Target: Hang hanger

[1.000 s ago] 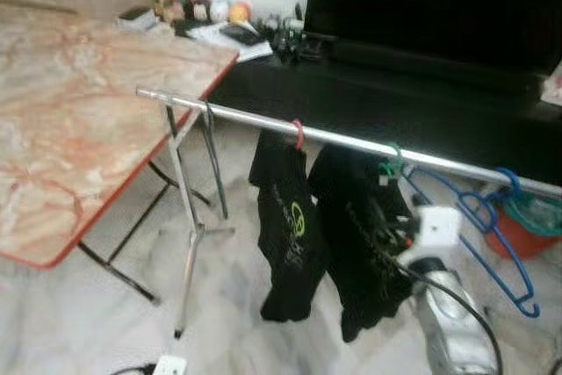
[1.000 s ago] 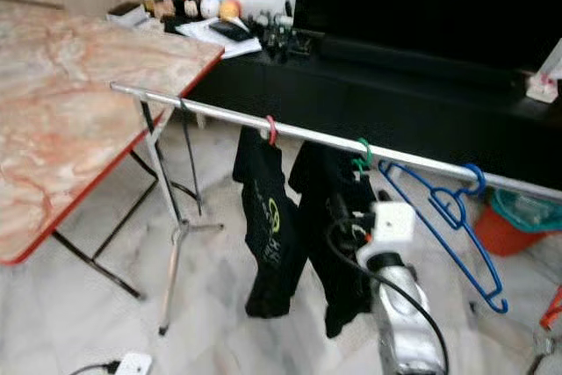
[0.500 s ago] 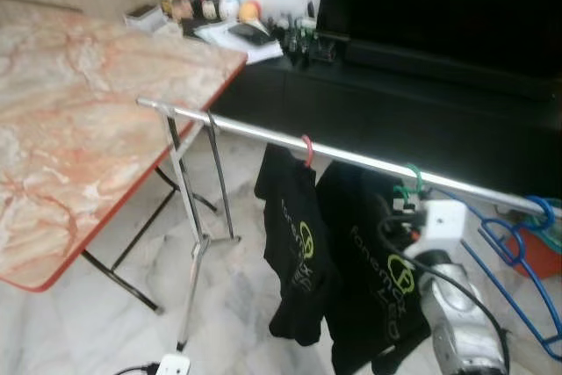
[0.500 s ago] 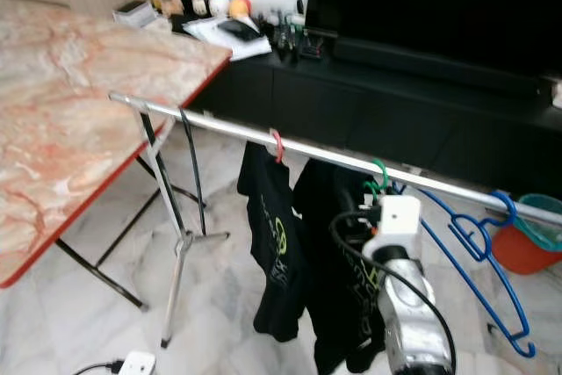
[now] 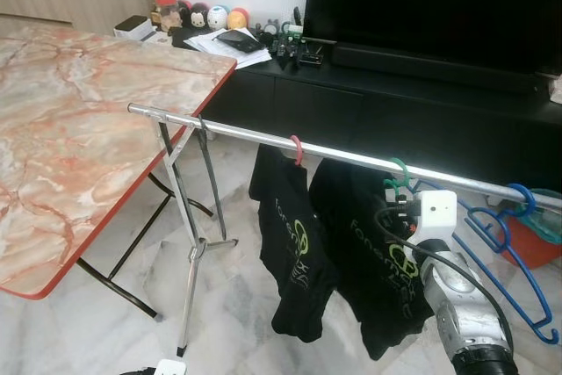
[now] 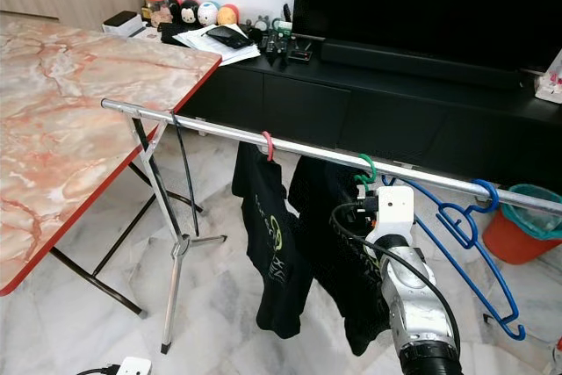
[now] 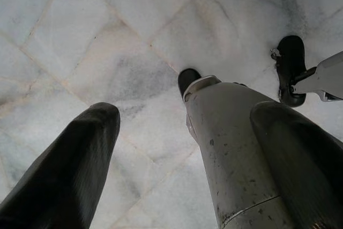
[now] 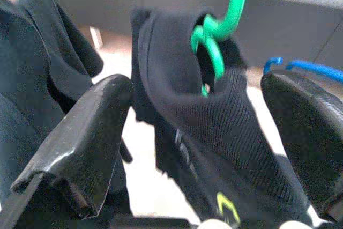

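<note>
Setting was a home living room, judged from a large black television (image 5: 439,2) on a long low black TV console (image 5: 386,120) against the white wall. On the console left of the television lay papers (image 5: 230,44) and small round toy figures (image 5: 215,17); in front of it a folding marble-pattern table (image 5: 79,138) stood on the white marble-tile floor (image 5: 237,305). A metal clothes rail (image 5: 351,154) ran in front of the console, carrying black T-shirts (image 5: 290,243) on hangers.

Green hanger (image 6: 365,169) w/ black shirt, hooked on rail (image 6: 219,133)
</note>
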`<state>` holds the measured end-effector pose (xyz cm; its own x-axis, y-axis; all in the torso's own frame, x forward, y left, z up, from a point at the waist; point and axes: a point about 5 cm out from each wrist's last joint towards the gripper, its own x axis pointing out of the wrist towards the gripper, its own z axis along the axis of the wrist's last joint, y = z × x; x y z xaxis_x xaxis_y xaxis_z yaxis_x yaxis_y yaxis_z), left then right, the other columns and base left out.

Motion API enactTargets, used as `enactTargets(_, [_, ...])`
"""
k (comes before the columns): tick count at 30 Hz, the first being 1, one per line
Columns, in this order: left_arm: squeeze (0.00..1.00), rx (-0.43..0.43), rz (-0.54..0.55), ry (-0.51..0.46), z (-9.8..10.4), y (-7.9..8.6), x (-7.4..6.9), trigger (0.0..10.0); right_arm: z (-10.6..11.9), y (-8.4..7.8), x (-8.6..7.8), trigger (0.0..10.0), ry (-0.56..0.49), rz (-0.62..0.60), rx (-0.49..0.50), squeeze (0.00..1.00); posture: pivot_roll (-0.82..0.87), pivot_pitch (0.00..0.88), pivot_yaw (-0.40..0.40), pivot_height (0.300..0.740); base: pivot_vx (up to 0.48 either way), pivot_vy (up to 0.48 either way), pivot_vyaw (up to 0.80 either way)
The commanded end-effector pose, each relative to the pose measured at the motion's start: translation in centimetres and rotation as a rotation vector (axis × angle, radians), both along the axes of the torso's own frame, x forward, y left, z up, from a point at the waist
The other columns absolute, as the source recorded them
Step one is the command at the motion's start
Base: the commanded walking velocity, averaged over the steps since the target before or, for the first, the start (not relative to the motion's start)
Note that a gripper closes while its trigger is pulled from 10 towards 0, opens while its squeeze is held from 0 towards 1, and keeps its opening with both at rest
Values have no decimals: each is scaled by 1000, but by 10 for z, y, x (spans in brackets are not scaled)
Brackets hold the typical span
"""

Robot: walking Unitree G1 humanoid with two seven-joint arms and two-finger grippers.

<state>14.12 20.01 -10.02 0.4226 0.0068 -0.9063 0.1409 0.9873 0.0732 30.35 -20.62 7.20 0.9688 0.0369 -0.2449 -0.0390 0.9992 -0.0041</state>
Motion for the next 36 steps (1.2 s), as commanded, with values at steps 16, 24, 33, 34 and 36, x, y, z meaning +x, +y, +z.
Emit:
enactTargets(16, [0, -15, -14, 59, -4, -3, -11, 10000, -21, 7, 5, 10000, 178, 68, -24, 0, -113, 0, -25, 740, 0, 0, 0])
enactTargets(24, [0, -13, -16, 57, -4, -3, -10, 10000, -20, 9, 6, 0, 158, 80, -13, 0, -108, 0, -24, 740, 0, 0, 0])
enactTargets(33, [0, -13, -19, 55, -4, -3, -10, 10000, -18, 13, 8, 0, 132, 88, 0, 0, -107, 0, -24, 740, 0, 0, 0])
enactTargets(34, [0, -13, -20, 55, -4, -3, -10, 10000, -18, 13, 8, 0, 132, 88, 0, 0, -107, 0, -24, 740, 0, 0, 0])
enactTargets(36, [0, -13, -20, 55, -4, -3, -10, 10000, -19, 13, 8, 0, 132, 87, 0, 0, -108, 0, -23, 740, 0, 0, 0])
